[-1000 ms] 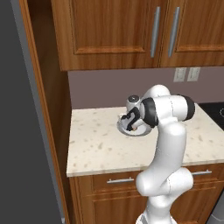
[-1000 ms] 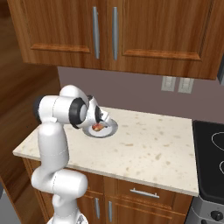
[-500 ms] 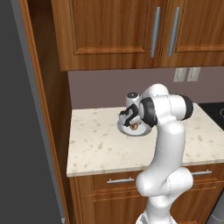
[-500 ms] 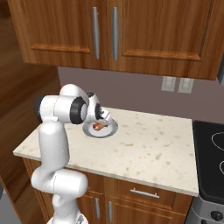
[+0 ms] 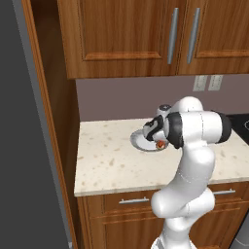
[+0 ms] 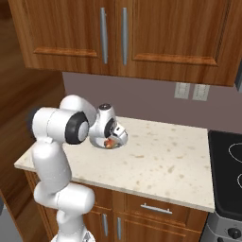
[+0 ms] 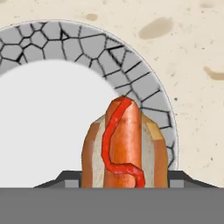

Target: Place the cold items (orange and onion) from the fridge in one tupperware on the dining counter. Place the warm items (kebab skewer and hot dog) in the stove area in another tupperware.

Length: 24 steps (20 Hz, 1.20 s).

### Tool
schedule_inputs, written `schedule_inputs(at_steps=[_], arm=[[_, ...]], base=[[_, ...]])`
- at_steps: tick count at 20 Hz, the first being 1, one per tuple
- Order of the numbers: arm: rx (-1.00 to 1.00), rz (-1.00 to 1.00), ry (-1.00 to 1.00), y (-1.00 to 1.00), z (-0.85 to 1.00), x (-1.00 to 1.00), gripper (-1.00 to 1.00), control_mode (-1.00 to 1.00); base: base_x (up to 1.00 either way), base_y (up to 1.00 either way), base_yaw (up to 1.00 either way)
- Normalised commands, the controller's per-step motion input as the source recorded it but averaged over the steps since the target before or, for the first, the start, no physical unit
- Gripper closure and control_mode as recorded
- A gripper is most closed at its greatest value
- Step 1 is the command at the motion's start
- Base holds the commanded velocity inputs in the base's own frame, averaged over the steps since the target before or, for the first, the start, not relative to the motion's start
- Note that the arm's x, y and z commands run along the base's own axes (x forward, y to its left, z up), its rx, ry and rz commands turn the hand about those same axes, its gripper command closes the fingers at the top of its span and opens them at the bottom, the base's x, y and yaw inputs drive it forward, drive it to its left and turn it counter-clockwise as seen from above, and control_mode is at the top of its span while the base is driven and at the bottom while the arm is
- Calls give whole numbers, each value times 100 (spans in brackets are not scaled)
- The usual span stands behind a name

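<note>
A hot dog point(image 7: 124, 144) in a bun, with a red sauce line, lies over a round plate point(image 7: 144, 83) that has a grey cracked-stone rim. In the hand view my gripper point(image 7: 124, 180) has its dark fingertips point(image 7: 70, 177) pressed against both sides of the bun, shut on it. From the base cameras the gripper point(image 5: 158, 140) point(image 6: 111, 138) hangs low over the plate point(image 5: 138, 141) point(image 6: 97, 143) on the counter, with the hot dog point(image 5: 160, 144) point(image 6: 109, 143) showing red beneath it.
The speckled beige counter point(image 5: 107, 160) runs left to a tall wooden panel point(image 5: 53, 121). A black stove top point(image 6: 227, 160) borders it on the right. Wall cabinets point(image 6: 113, 33) hang above, and outlets point(image 6: 191, 90) sit on the back wall.
The jaws have come together from wide open onto the hot dog. The arm stays over the plate, but has moved towards its right edge.
</note>
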Motion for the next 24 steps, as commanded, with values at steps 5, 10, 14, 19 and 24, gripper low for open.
schedule_inputs(at_steps=[5,10,14,19,24], arm=[[30,-9,-8,-73,97,-100,100,-100],[23,1,3,-47,100,-100,100,-100],[3,5,18,-19,100,-100,100,-100],[-1,3,5,32,96,-100,100,-100],[-9,0,-6,91,46,-100,100,-100]], base=[[0,0,0],[0,0,0],[0,0,0],[0,0,0],[0,0,0]])
